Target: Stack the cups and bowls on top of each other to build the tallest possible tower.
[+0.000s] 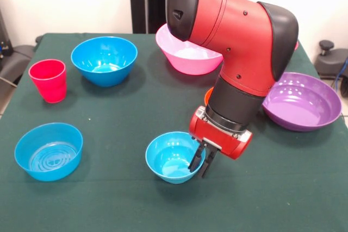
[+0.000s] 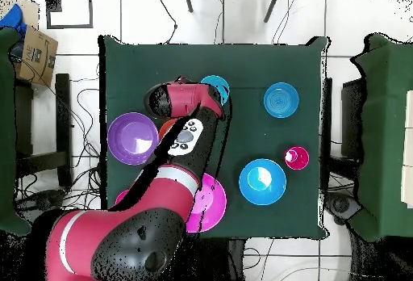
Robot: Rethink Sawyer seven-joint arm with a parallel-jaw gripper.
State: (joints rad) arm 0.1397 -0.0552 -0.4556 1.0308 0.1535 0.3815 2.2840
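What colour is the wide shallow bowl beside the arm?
Purple; the shallow bowl shows best in the front view.

Front view. Gripper [image 1: 200,160] at the right rim of the small bowl [image 1: 173,156], front centre of the table [image 1: 130,199]. Ribbed bowl [image 1: 48,151] to its left, near the front-left corner. Cup [image 1: 48,80] behind the ribbed bowl; deep bowl [image 1: 104,60] just right of the cup. Large bowl [image 1: 187,55] at rear centre, partly behind the arm [image 1: 239,42]. Shallow bowl [image 1: 302,101] at the right edge.
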